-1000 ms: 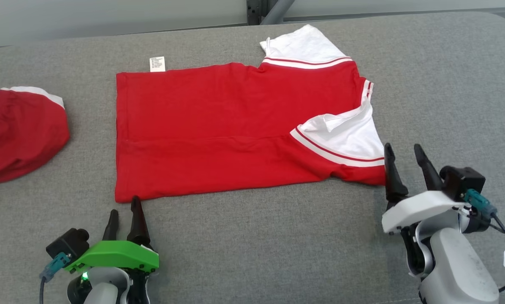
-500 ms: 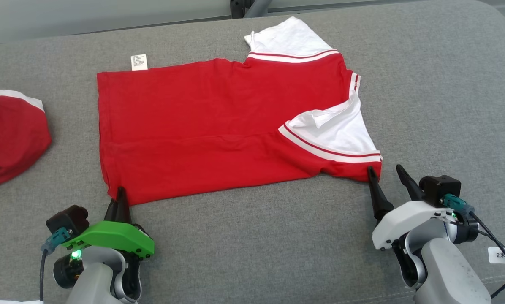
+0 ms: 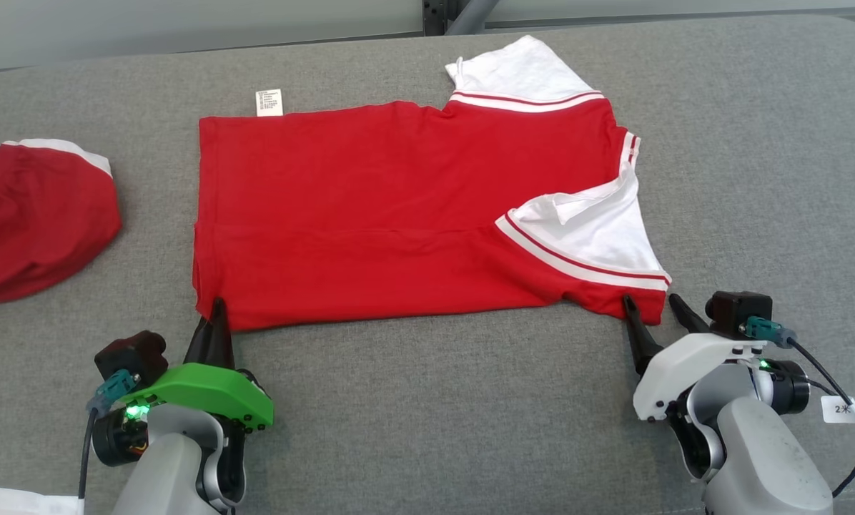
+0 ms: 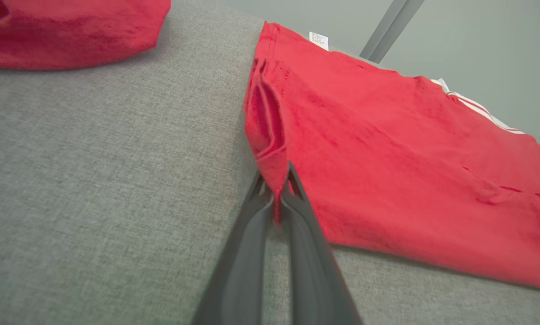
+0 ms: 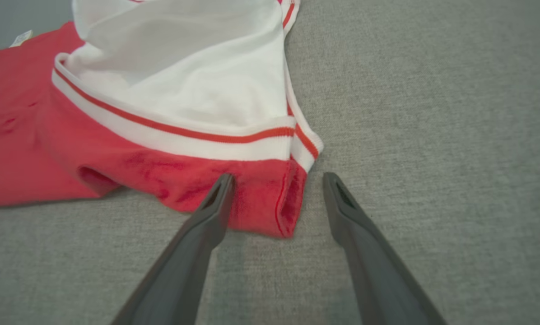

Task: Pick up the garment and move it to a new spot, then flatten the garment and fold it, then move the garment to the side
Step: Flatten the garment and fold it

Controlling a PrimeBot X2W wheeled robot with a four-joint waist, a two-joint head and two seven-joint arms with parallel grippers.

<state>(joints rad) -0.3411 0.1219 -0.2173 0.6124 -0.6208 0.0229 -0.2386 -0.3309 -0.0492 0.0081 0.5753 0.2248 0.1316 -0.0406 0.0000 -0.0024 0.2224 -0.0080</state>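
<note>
The garment [image 3: 370, 214] is a red shirt with white sleeves, lying flat on the grey cushion, its body folded lengthwise. At its near left corner my left gripper [image 3: 215, 309] is shut on the red hem; the left wrist view shows that corner [image 4: 276, 174] pinched between the two dark fingers [image 4: 252, 234]. At the near right corner my right gripper [image 3: 655, 304] stands open, its fingers [image 5: 207, 212] on either side of the red corner [image 5: 270, 203] below the white sleeve [image 5: 197, 90], not closed on it.
A second red and white garment [image 3: 34, 214] lies bunched at the left edge of the cushion [image 3: 435, 400]. A white care label [image 3: 269, 101] sticks out at the shirt's far edge. A grey wall and a metal post [image 3: 456, 8] stand behind the cushion.
My left gripper moved forward to the shirt's near left corner and shut on it. My right gripper dropped lower to straddle the near right corner, still open. The camera shifted a little.
</note>
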